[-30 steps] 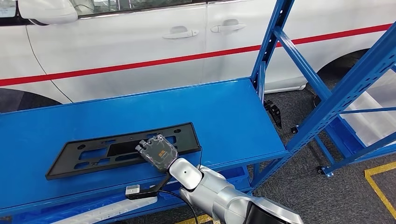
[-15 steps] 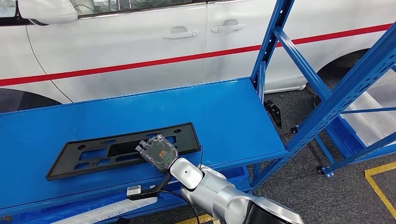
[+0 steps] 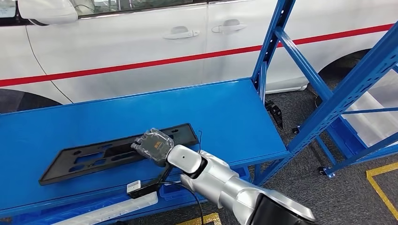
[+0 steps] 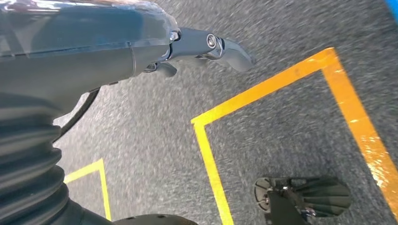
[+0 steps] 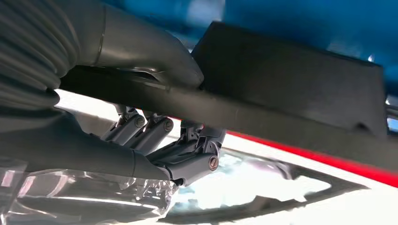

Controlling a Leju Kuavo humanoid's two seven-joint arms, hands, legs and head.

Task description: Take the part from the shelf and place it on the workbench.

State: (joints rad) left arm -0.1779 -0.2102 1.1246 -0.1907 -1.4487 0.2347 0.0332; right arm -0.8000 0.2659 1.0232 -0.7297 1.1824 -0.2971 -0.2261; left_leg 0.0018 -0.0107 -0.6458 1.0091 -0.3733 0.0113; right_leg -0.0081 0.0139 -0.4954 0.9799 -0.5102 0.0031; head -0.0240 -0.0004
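Car workshop: white car (image 3: 141, 42), blue steel racking (image 3: 328, 93), yellow floor lines (image 4: 263, 93).

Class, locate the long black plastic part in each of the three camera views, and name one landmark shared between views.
Head view: the black part lies on the blue shelf, lower left, right hand on its near edge.
Left wrist view: not in it.
Right wrist view: the part crosses the upper picture, gripped by the hand.
Shared landmark: the car's red stripe.

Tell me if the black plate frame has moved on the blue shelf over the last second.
Yes. The black plate frame, held by the right hand, has shifted left along the blue shelf.
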